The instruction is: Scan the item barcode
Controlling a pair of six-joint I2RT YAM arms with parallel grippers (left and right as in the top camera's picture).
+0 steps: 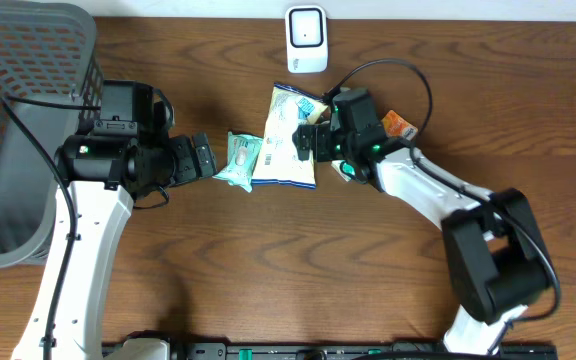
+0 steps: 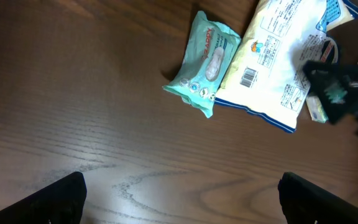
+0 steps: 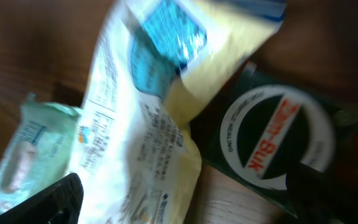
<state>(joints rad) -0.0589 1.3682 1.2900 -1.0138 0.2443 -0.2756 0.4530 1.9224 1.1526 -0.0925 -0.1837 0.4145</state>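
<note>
Left hand [image 1: 205,158] is seen open, fingers spread wide, nothing held. It is placed just beside the teal wipes pack [image 1: 238,160]. Right hand [image 1: 304,140] is also seen open, over the right edge of the snack bag [image 1: 286,140]. Whether the bag is touched cannot be told: that spot is hidden under the hand from overhead and blurred in the right wrist view.

The snack bag is laid flat on the tabletop [image 1: 268,260] between the two hands, touching the wipes pack. A barcode [image 2: 248,76] is shown face up on the bag in the left wrist view. A dark green packet [image 3: 269,140] with a round label is partly covered by the bag; its red text can be read as "Zam-Buk". An orange packet [image 1: 398,124] is mostly hidden behind the right arm. A white scanner [image 1: 306,40] is set near the bag's far end, not touching it. A grey basket [image 1: 28,60] is cut off at the left edge.
</note>
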